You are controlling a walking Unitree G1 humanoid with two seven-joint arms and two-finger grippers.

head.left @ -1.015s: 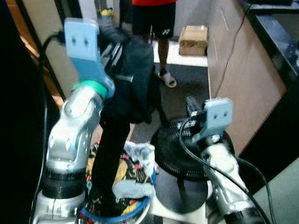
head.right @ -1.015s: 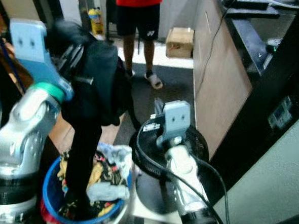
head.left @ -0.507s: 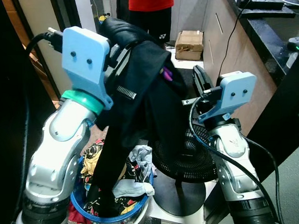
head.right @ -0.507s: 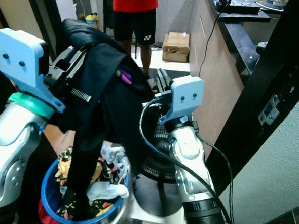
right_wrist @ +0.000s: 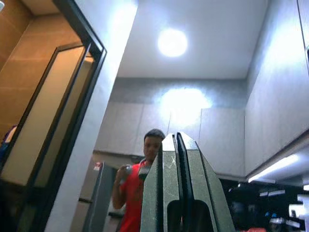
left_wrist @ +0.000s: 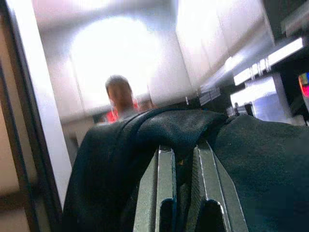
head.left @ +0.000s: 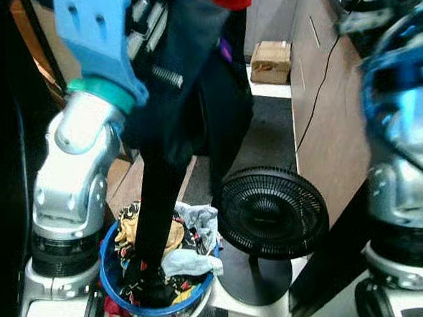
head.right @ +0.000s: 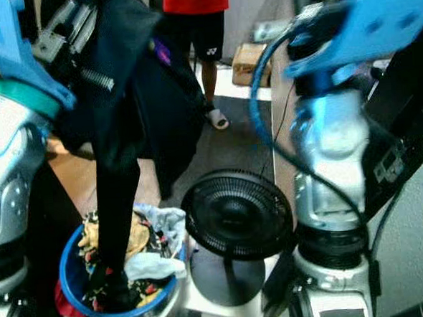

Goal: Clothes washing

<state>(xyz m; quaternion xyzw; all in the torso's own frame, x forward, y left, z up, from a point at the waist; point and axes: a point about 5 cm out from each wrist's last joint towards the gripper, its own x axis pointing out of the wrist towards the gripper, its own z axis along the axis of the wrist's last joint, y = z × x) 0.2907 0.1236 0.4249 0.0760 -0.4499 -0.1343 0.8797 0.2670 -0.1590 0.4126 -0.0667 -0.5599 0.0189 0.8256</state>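
- my left gripper (left_wrist: 179, 159) is raised high, fingers pinched on a black garment (head.left: 186, 88) whose leg hangs down into the blue laundry basket (head.left: 111, 283).
- the basket holds mixed clothes (head.left: 191, 239).
- my right gripper (right_wrist: 176, 145) has its fingers pressed together, holding nothing.
- a black fan (head.left: 272, 212) stands just beside the basket.

We lose the top of the garment (head.left: 185, 81) past the upper edge of the eye views, and part of the left gripper holding it. In the left wrist view the cloth swallows the left fingers' (left_wrist: 166, 193) tips; their grip point is hidden. The garment's lower end sinks into the basket (head.left: 115, 283), covering the clothes beneath. The right arm (head.right: 333, 144) is motion-blurred and cut off at the top edge. The person (head.right: 195, 16) is cropped above the waist, partly behind the garment. The fan's (head.left: 271, 214) stand is partly hidden by its grille.
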